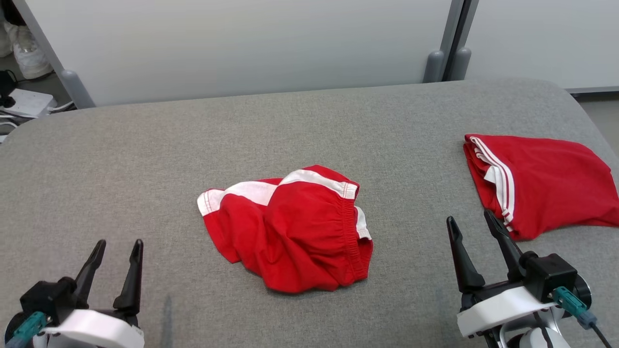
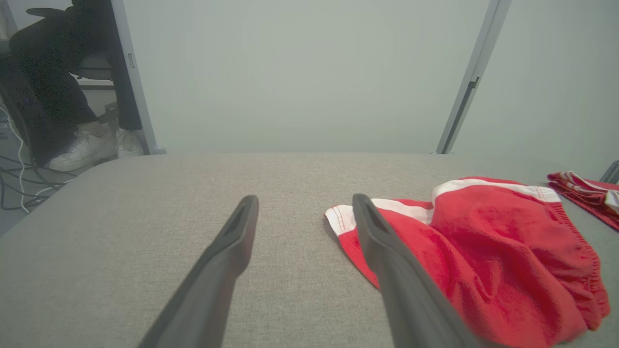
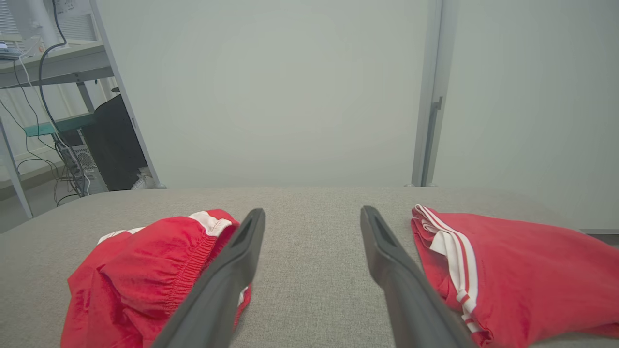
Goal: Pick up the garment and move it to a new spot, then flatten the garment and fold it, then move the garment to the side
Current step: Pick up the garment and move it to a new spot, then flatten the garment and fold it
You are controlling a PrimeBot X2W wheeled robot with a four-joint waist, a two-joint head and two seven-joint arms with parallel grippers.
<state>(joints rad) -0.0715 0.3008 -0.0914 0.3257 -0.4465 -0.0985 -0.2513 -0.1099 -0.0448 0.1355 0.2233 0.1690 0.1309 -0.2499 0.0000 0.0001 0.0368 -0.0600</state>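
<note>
A crumpled red garment (image 1: 295, 232) with white bands and an elastic waistband lies in a heap at the middle of the grey table; it also shows as the garment (image 2: 488, 251) and the garment (image 3: 145, 270) in the wrist views. My left gripper (image 1: 119, 246) stands open at the lower left, apart from the garment, nothing between its fingers. My right gripper (image 1: 470, 220) stands open at the lower right, between the crumpled garment and a folded one, holding nothing. In their own wrist views the left gripper (image 2: 304, 205) and right gripper (image 3: 313, 217) hover over bare fabric.
A second red garment (image 1: 537, 183), folded, with white stripes, lies at the table's right edge, close to my right fingers. The grey table (image 1: 145, 159) has rounded corners. White partition panels (image 1: 242, 43) stand behind it. A person's legs and white shoes (image 2: 87, 145) are beyond the far left corner.
</note>
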